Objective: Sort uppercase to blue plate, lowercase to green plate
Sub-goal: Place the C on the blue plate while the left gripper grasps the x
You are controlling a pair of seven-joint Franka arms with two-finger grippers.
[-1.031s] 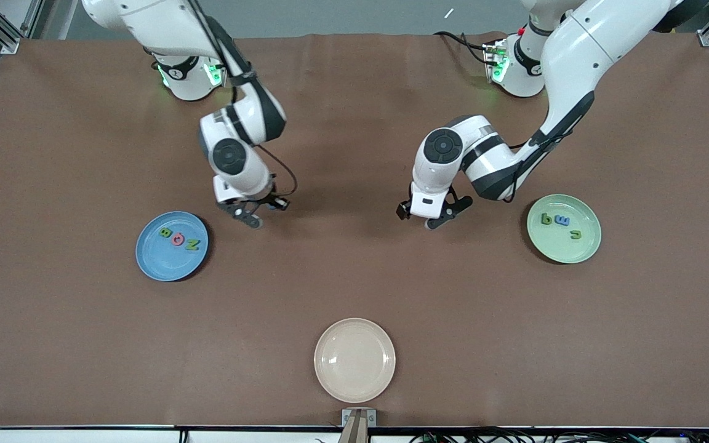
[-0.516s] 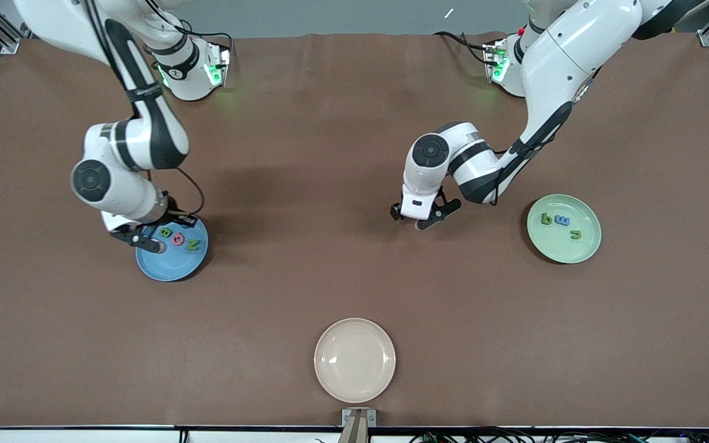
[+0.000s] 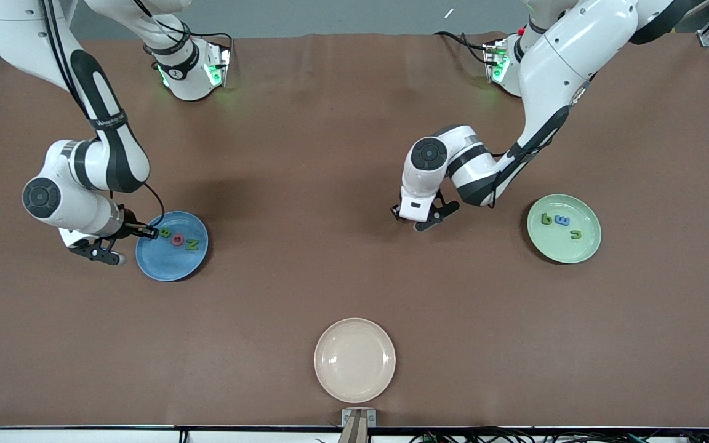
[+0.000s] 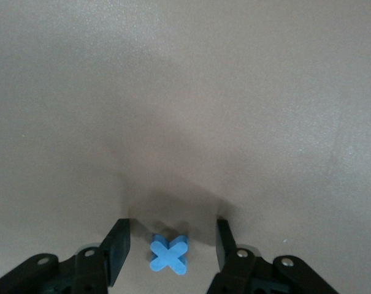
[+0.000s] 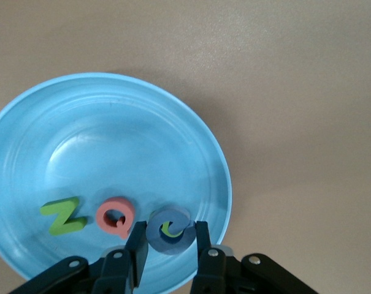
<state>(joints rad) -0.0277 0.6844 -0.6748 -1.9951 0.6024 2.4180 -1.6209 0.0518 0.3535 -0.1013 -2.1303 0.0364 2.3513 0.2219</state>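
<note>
My right gripper [image 5: 168, 231] is shut on the blue C [image 5: 176, 243] and holds it over the blue plate [image 5: 111, 135], just above the green B. The pink-red Q [image 5: 116, 215] and green N [image 5: 64, 217] lie in that plate beside it. In the front view this gripper [image 3: 149, 232] is at the blue plate's [image 3: 170, 261] rim. My left gripper [image 4: 171, 236] is open, low over the table's middle, with the blue x [image 4: 168, 255] between its fingers. The green plate [image 3: 567, 252] holds the green q [image 3: 546, 218], blue m [image 3: 562, 220] and green u [image 3: 575, 234].
A cream plate [image 3: 354, 360] sits near the table's front edge, nearer to the front camera than both other plates. The left gripper [image 3: 419, 218] hides the blue x in the front view.
My right arm swung from the table's middle to the blue plate, carrying the C. My left gripper shifted slightly and settled over the blue x.
</note>
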